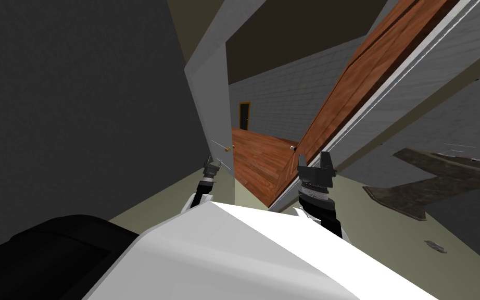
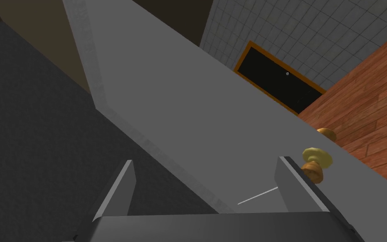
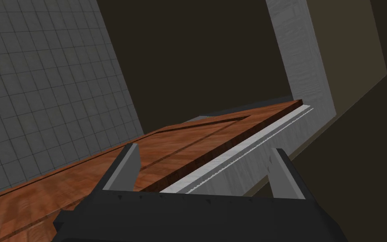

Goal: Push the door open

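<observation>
A grey door leaf [image 1: 207,104] stands ajar on the left of the doorway, with a brass knob [image 1: 227,149] at its free edge. My left gripper [image 1: 212,165] is low in front of it and open. In the left wrist view the grey door [image 2: 197,109] lies just ahead of the left gripper [image 2: 205,161], and the brass knob [image 2: 316,161] sits beside one finger. A brown wooden door [image 1: 358,88] is swung open on the right. My right gripper [image 1: 313,159] is open at its lower edge. In the right wrist view the right gripper [image 3: 205,148] straddles the wooden door's [image 3: 180,147] edge next to a white jamb [image 3: 247,155].
Beyond the gap lies a wooden floor [image 1: 254,156] and a tiled wall with a dark, orange-framed door [image 2: 278,80]. A dark grey wall [image 1: 77,104] runs on my left. A dark brown piece of furniture stands at the right, and a black bulk [image 1: 51,250] sits low on my left.
</observation>
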Robot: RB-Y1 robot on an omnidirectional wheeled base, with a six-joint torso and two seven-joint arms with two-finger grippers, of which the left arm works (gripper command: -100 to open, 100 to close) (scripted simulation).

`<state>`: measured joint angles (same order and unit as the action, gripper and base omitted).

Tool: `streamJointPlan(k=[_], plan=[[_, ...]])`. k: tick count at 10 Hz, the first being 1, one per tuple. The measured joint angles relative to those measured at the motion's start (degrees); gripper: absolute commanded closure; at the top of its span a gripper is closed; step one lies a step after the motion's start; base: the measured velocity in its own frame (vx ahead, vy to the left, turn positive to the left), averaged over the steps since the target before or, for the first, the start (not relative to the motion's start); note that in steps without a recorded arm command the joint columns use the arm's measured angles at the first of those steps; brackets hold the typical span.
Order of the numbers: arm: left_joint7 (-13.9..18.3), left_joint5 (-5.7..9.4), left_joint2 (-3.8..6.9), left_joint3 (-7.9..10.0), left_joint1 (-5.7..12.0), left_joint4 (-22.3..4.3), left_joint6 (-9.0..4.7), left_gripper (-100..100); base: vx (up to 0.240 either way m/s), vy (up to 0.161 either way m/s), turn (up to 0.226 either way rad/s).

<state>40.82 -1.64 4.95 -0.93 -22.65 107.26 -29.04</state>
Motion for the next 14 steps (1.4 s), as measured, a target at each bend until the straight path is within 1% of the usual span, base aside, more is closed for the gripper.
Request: streamJointPlan(k=[2, 5, 6, 7, 10, 12, 14], plan=[[2.55, -0.33, 0.25, -0.11, -0.04, -1.71, -0.65, -100, 0.061, 0.095, -0.126], [6.43, -0.81, 0.48, -0.10, 0.81, -5.33, -1.79, -100, 0.078, 0.108, -0.123], [7.74, -0.98, 0.55, -0.15, 0.81, -6.21, -2.15, -100, 0.049, 0.126, -0.115], [8.93, -1.25, 0.42, -0.30, 0.97, -6.89, -2.18, -100, 0.043, 0.115, -0.120], [12.95, -1.66, 0.77, -0.19, 1.76, -10.35, -3.16, -100, 0.055, 0.114, -0.122], [15.40, -2.10, 0.56, -0.37, 2.07, -12.42, -3.82, -100, 0.062, 0.109, -0.141], [18.02, -2.38, 0.65, -0.27, 2.79, -15.13, -4.68, -100, 0.060, 0.113, -0.111]])
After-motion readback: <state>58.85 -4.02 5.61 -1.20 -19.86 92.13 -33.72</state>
